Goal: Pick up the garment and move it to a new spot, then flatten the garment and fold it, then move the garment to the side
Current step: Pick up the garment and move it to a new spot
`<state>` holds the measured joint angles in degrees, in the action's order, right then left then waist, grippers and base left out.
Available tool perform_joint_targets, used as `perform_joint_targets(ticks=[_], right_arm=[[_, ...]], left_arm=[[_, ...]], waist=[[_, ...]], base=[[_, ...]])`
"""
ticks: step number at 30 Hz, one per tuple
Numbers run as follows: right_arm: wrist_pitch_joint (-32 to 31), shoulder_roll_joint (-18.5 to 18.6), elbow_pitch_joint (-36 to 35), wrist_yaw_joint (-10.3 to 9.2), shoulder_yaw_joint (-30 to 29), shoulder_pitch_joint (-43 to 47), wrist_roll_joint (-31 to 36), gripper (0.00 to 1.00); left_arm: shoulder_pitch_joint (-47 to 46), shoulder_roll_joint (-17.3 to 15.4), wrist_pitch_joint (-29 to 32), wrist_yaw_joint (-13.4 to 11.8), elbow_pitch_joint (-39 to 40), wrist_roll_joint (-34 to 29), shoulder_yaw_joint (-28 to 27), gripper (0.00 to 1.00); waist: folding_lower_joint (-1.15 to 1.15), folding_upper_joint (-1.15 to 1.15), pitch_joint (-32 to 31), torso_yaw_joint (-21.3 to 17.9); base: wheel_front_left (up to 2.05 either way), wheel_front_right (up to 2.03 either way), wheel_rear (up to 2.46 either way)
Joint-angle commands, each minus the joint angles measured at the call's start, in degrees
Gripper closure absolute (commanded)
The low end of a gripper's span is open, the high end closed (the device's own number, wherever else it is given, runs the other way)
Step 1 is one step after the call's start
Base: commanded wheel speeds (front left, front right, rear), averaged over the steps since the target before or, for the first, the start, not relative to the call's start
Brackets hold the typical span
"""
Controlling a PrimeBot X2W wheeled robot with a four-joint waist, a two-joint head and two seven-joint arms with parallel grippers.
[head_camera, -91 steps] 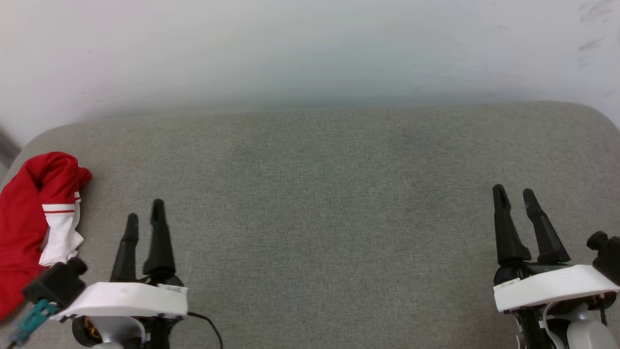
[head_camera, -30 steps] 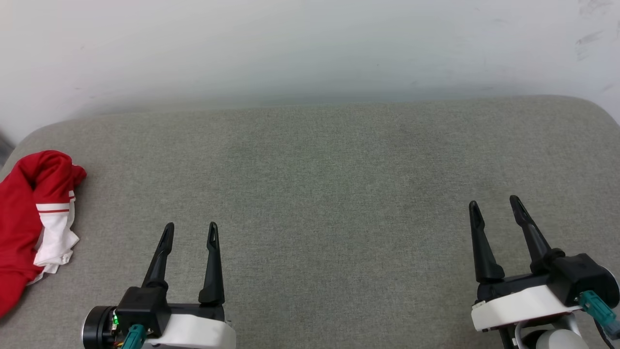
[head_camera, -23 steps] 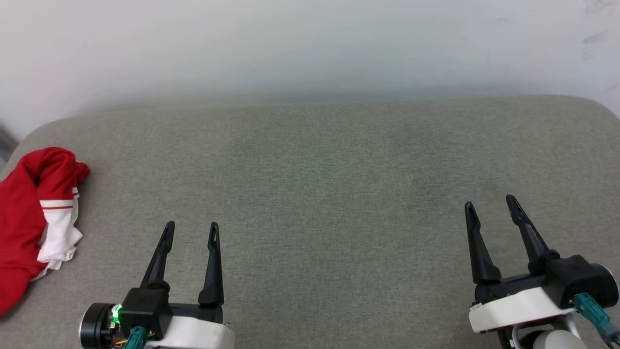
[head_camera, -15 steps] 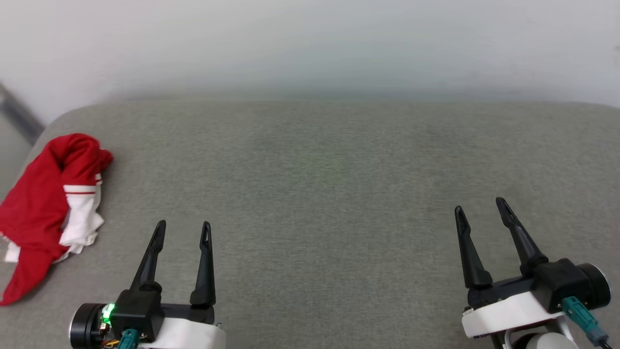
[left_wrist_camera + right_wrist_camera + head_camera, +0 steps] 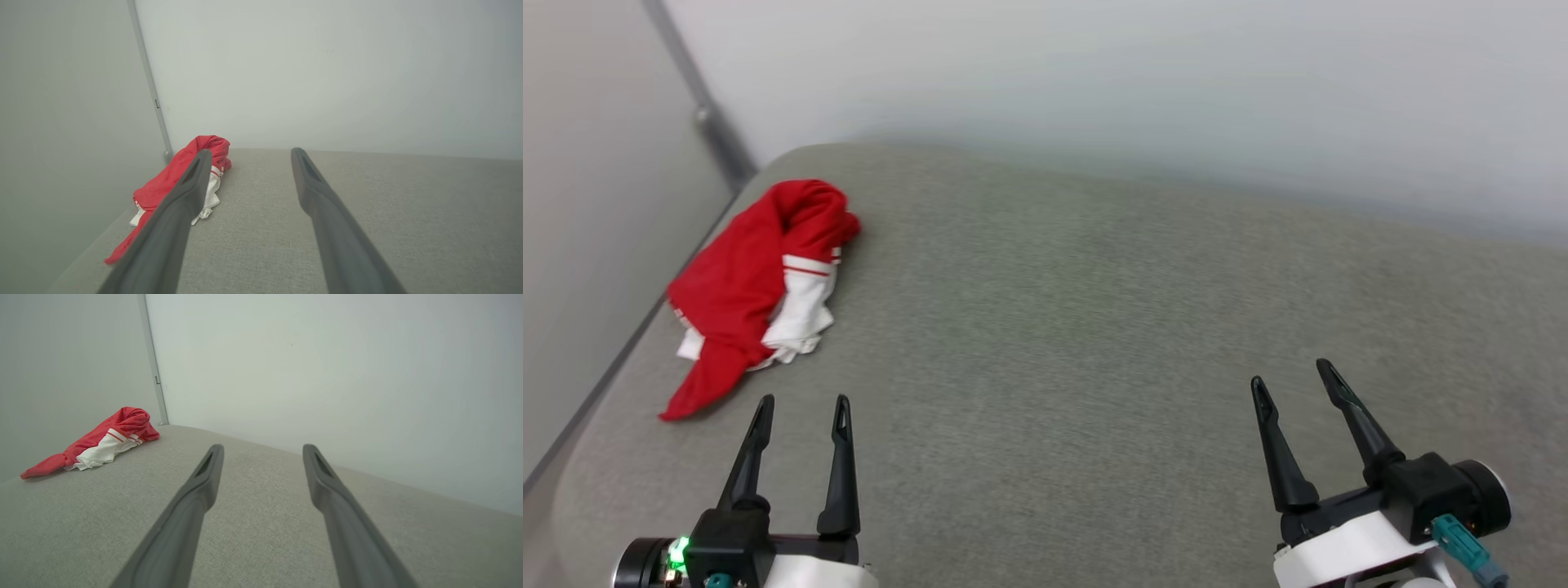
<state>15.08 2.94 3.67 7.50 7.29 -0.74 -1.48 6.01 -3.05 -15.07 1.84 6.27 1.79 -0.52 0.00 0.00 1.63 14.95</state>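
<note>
- Red jersey (image 5: 760, 286) is seen crumpled at the upper left of the head view, on the grey upholstered surface (image 5: 1094, 310).
- Left gripper (image 5: 803, 402) and right gripper (image 5: 1291, 373) are held spread and empty at the bottom edge.

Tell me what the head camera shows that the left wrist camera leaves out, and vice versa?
Head view: the right gripper, open, plus both grippers' white bodies from above. Left wrist view: a low look along the open left gripper, with far more wall above. Both: the crumpled garment on the grey cushion near the corner.
</note>
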Motion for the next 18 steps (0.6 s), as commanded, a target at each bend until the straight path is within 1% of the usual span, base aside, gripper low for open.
perform_joint_targets(ticks=[1,5,10,18], right_arm=[[0.14,-0.10,0.26,-0.02,0.43,0.61,-0.38,0.00],[0.14,-0.10,0.62,-0.02,1.10,1.08,-0.85,0.00],[0.14,-0.10,0.79,-0.02,1.83,1.18,-1.31,0.00],[0.14,-0.11,1.14,-0.02,2.88,1.19,-1.94,0.00]], left_arm=[[1.14,0.10,-0.16,-0.26,0.32,-0.38,-0.30,0.00],[2.34,0.13,-0.16,-0.05,0.80,-0.71,-0.62,0.00],[3.28,0.14,-0.15,0.12,0.99,-0.71,-0.49,0.00],[3.88,0.17,-0.16,0.94,0.28,-0.77,-1.03,0.00]], waist=[[0.00,0.00,-1.16,3.43],[0.00,0.00,-1.97,6.20],[0.00,0.00,-2.54,8.76],[0.00,0.00,-2.69,10.38]], base=[[0.00,0.00,0.00],[0.00,0.00,0.00],[0.00,0.00,0.00],[0.00,0.00,0.00]])
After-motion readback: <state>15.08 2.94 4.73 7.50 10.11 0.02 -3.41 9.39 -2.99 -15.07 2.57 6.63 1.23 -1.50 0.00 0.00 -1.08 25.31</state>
